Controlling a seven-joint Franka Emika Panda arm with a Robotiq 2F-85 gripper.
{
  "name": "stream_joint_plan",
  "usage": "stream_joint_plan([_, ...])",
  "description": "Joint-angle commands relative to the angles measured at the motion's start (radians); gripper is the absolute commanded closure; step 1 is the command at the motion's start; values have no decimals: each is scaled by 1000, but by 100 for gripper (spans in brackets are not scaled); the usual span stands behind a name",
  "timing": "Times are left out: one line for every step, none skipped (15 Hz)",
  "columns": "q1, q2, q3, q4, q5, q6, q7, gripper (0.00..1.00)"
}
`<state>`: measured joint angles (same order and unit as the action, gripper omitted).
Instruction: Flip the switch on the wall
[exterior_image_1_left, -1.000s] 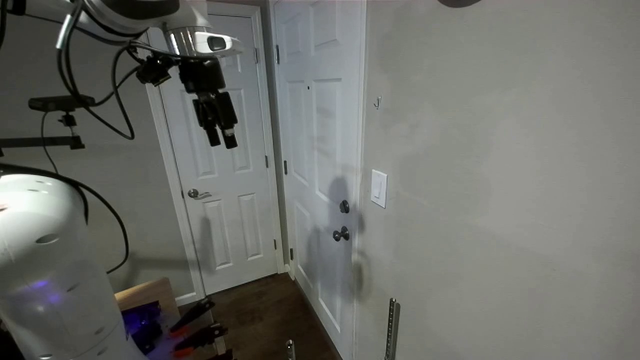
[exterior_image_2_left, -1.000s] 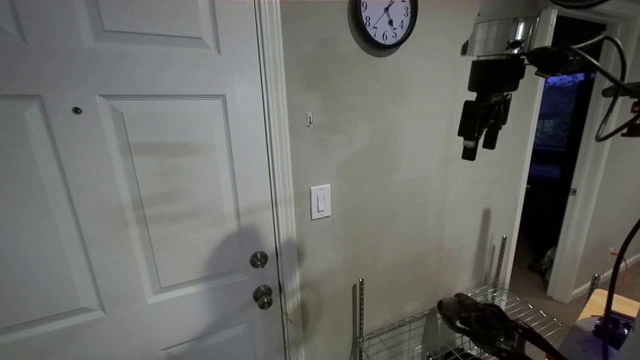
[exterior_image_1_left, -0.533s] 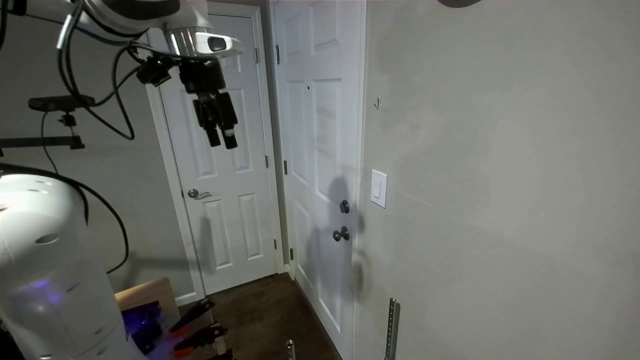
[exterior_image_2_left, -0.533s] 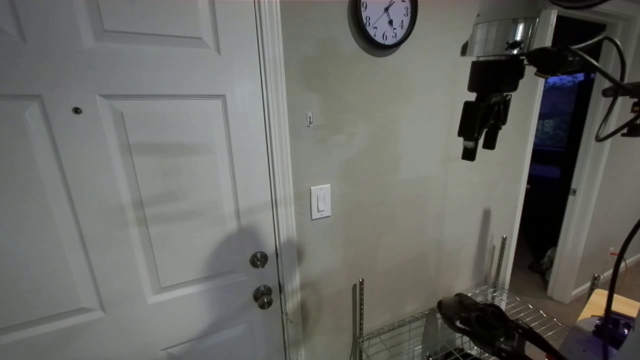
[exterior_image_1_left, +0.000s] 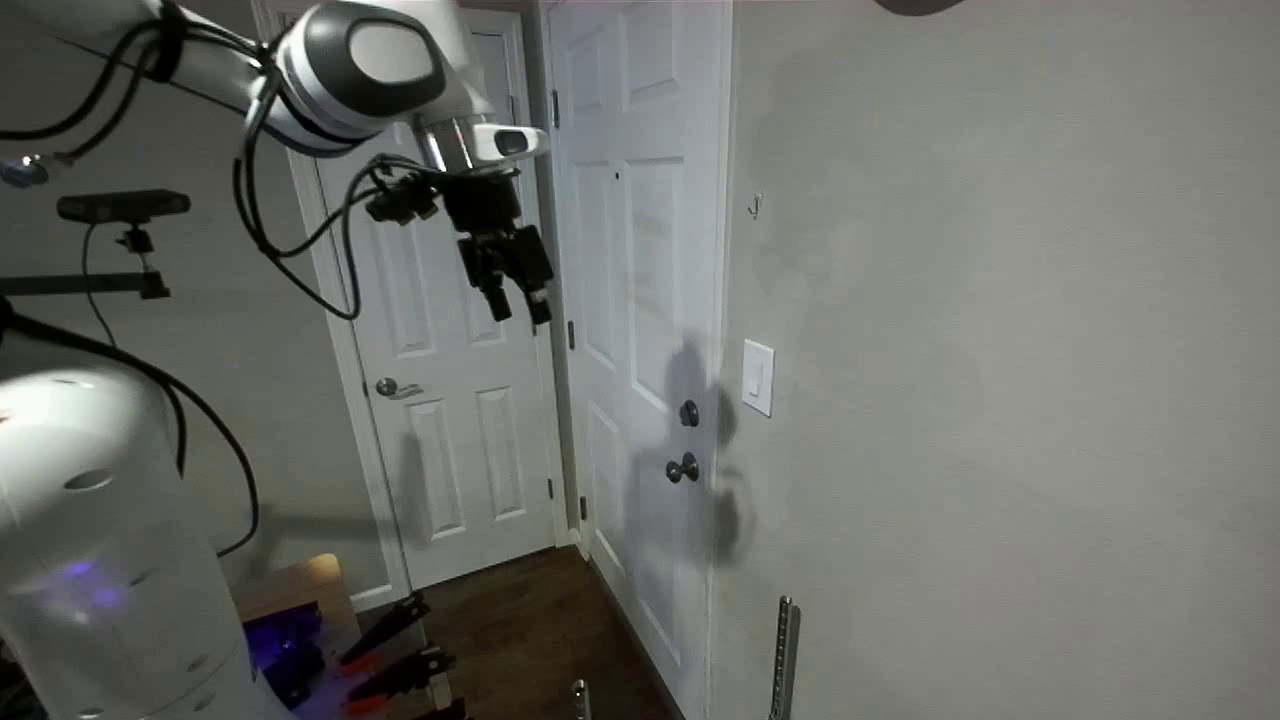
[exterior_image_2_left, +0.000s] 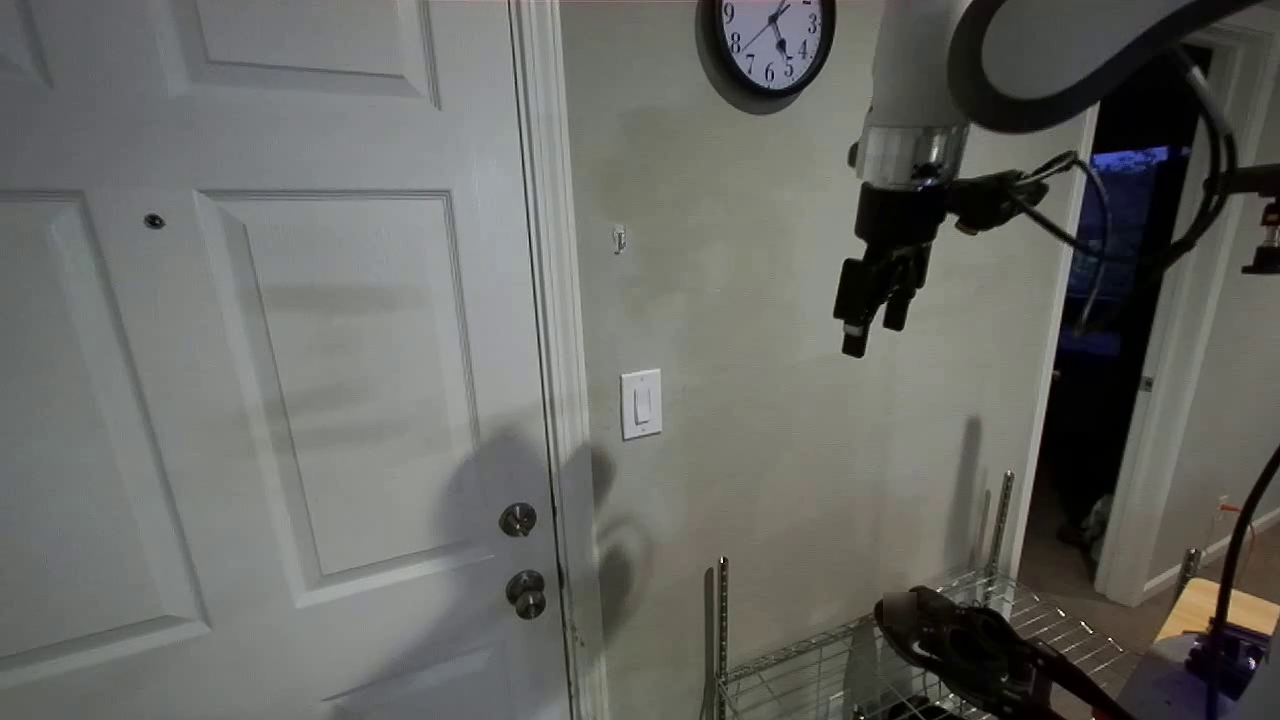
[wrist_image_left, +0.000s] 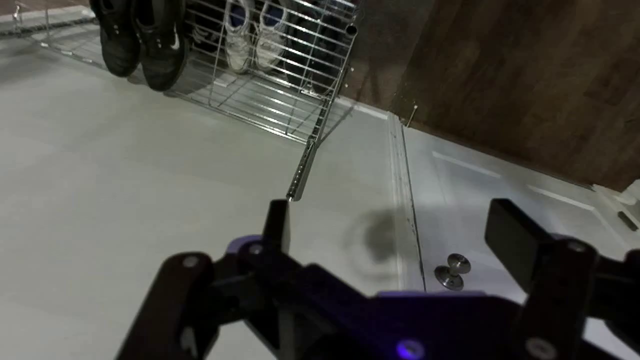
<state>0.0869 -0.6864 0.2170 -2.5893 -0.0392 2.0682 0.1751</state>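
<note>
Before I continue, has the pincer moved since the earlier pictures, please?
Yes, in both exterior views the pincer has come lower and closer to the switch.

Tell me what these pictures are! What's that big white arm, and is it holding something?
That is a robot arm, a machine that a person steers. At its end is the gripper, a bit like a black claw; it is open and holds nothing. Two pictures come from cameras outside the robot, looking from different places. The third is taken from its wrist, so the fingers look huge, and beyond them you can see black shoes on a wire rack. The robot's job is to flip the white switch on the wall. In both exterior views, the gripper hangs away from it, not touching it yet.
</note>
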Motion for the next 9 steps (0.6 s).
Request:
stream_joint_plan([-57, 209, 11, 65, -110, 160, 13, 0])
stream_joint_plan([-75, 255, 15, 86, -151, 198, 29, 0])
stream_joint_plan([-85, 293, 14, 106, -185, 224, 39, 0])
stream_joint_plan([-93, 329, 13, 130, -213, 239, 46, 0])
stream_joint_plan([-92, 359, 6, 151, -223, 248, 46, 0])
stream_joint_plan([-63, 292, -15, 99, -188, 226, 21, 0])
stream_joint_plan([-67, 326, -17, 123, -198, 231, 22, 0])
stream_joint_plan([-67, 349, -19, 141, -201, 231, 22, 0])
stream_joint_plan([-66, 362, -19, 151, -202, 231, 22, 0])
